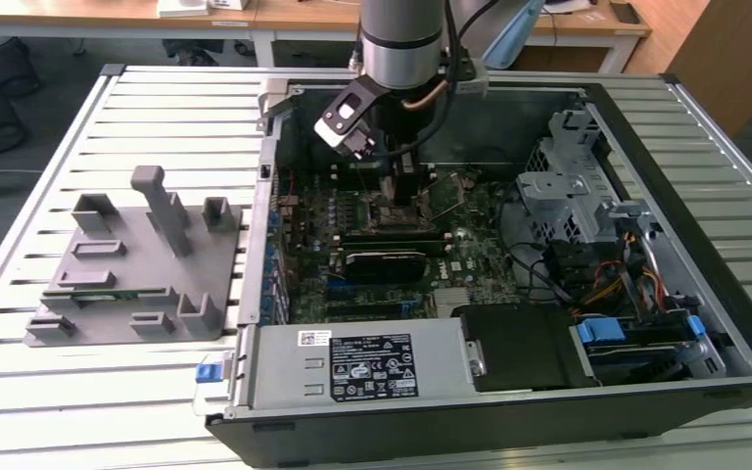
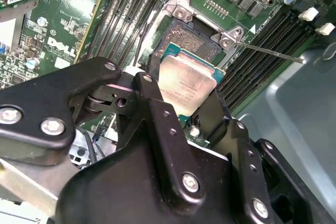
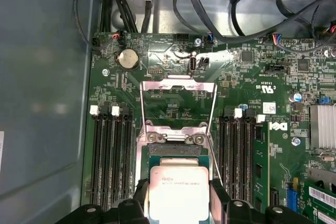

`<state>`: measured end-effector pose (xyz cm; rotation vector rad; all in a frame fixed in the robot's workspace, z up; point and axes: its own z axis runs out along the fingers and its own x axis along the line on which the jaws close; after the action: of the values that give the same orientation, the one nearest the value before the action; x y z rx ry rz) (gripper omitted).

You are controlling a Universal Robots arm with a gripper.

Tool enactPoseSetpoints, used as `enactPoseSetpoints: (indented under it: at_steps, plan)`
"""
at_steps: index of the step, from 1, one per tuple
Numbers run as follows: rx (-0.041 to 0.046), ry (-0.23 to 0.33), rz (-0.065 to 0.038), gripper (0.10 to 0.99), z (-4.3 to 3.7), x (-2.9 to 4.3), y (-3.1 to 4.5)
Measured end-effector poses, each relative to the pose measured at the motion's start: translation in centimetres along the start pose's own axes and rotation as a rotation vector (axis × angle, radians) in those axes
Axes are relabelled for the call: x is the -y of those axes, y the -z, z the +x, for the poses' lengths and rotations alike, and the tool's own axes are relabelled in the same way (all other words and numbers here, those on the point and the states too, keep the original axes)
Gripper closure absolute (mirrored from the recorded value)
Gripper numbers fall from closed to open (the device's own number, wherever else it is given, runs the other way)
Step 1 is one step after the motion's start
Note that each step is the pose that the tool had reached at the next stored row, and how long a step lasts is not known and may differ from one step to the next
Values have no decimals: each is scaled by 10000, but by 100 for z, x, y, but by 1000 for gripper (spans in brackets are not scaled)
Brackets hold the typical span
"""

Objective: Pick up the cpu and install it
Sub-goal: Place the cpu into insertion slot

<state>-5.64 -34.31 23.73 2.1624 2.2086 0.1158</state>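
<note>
On the slatted tabletop [image 1: 154, 108] sits an open computer case [image 1: 481, 431], and the arm reaches down into it above the motherboard's [image 3: 173, 56] socket [image 2: 181, 40], whose load plate [image 3: 178, 98] is swung open. The tool [image 3: 178, 190] is closed to the chip's width, its black fingers [image 2: 157, 114] clamped on opposite edges of the cpu [image 3: 178, 195], which sits between them just over the socket, overlapping part of its opening. The cpu lies flat, silvery lid up, edges roughly parallel to the socket; being square, it has no real long axis.
</note>
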Motion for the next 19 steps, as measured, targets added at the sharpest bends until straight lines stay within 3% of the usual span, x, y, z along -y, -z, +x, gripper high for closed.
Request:
enactPoseSetpoints:
  at_steps: [11, 19]
  plan:
    - [-1, -1, 0, 545, -1, 6, -63]
    - [1, -14, 0, 545, 3, 16, -186]
